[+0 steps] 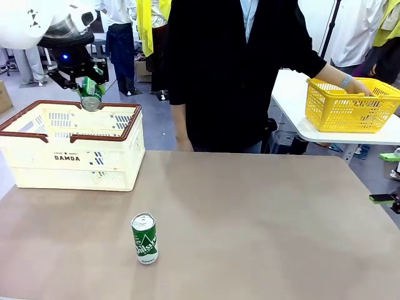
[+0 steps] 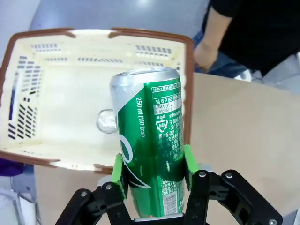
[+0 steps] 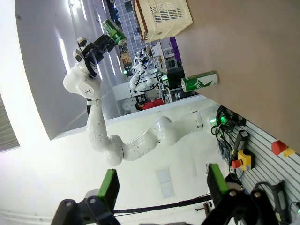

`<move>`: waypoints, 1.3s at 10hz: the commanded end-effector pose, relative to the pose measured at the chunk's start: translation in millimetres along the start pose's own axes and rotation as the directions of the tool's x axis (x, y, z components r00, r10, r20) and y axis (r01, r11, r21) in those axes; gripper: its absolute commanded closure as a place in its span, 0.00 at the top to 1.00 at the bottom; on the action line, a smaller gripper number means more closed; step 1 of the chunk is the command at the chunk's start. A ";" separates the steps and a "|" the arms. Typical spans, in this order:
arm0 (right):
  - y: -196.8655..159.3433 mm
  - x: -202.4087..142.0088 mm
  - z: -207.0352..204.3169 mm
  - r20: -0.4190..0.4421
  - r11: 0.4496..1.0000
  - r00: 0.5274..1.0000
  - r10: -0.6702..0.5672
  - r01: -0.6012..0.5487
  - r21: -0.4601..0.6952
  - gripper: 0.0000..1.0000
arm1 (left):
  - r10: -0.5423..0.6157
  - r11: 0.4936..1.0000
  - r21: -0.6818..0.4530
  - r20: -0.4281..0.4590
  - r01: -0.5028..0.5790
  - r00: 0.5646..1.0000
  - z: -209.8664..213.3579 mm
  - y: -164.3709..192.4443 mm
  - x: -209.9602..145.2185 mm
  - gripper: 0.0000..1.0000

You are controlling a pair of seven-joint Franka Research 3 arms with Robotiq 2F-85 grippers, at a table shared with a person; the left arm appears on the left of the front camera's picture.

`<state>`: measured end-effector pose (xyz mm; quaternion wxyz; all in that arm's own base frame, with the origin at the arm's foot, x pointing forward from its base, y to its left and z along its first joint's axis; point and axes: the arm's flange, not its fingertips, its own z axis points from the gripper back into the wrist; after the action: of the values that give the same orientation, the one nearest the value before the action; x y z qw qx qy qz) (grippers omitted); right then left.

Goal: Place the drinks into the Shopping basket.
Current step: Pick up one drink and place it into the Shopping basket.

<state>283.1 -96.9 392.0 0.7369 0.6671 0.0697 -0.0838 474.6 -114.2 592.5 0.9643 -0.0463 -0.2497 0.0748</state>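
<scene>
Left gripper (image 1: 89, 86) is clamped on a green can (image 1: 91, 100), with 1 green pad on each side of the can's body. I see it hanging above the open top of the Shopping basket (image 1: 69, 159). That basket sits at the desk's (image 1: 262, 219) far left corner, and a silvery can end (image 2: 107, 121) shows on its floor. A 2nd can (image 1: 144, 239), also green, stands upright near the desk's near edge, left of middle. Right gripper (image 3: 162, 185) has its jaws spread wide with nothing between them, by the desk's right edge.
</scene>
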 end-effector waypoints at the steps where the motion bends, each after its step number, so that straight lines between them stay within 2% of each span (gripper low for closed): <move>1: 3.9 -1.0 1.4 -0.002 1.000 1.000 0.002 -0.002 0.008 1.00 | -0.083 0.994 -0.073 0.026 0.085 0.996 16.7 -12.4 -5.7 0.00; 2: 3.9 -1.0 1.4 -0.002 1.000 1.000 0.002 -0.002 0.008 1.00 | 0.000 1.000 0.000 0.000 0.000 1.000 0.0 0.0 0.0 0.00; 3: 3.9 -1.0 1.4 -0.002 1.000 1.000 0.002 -0.002 0.008 1.00 | -0.111 0.994 0.014 0.005 0.111 0.994 -19.4 -7.8 8.5 0.00; 4: 3.9 -1.0 1.4 -0.002 1.000 1.000 0.002 -0.002 0.008 1.00 | -0.119 0.993 0.004 -0.026 0.119 0.993 -42.6 -7.8 26.1 0.00; 6: 3.9 -1.0 1.4 -0.002 1.000 1.000 0.002 -0.002 0.008 1.00 | -0.194 0.981 -0.007 -0.070 0.194 0.978 -85.7 -10.4 30.1 0.00; 10: 3.9 -1.0 1.4 -0.002 1.000 1.000 0.002 -0.002 0.008 1.00 | -0.166 0.985 0.007 -0.213 0.171 0.963 -147.3 4.1 22.0 0.00; 13: 3.9 -1.0 1.4 -0.002 1.000 1.000 0.002 -0.002 0.008 1.00 | -0.157 0.987 -0.004 -0.283 0.162 0.946 -183.1 6.3 21.2 0.00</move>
<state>283.1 -96.8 392.2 0.7369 0.6671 0.0697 -0.0836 570.3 -112.6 431.5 0.9930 -0.0183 -0.1171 0.0016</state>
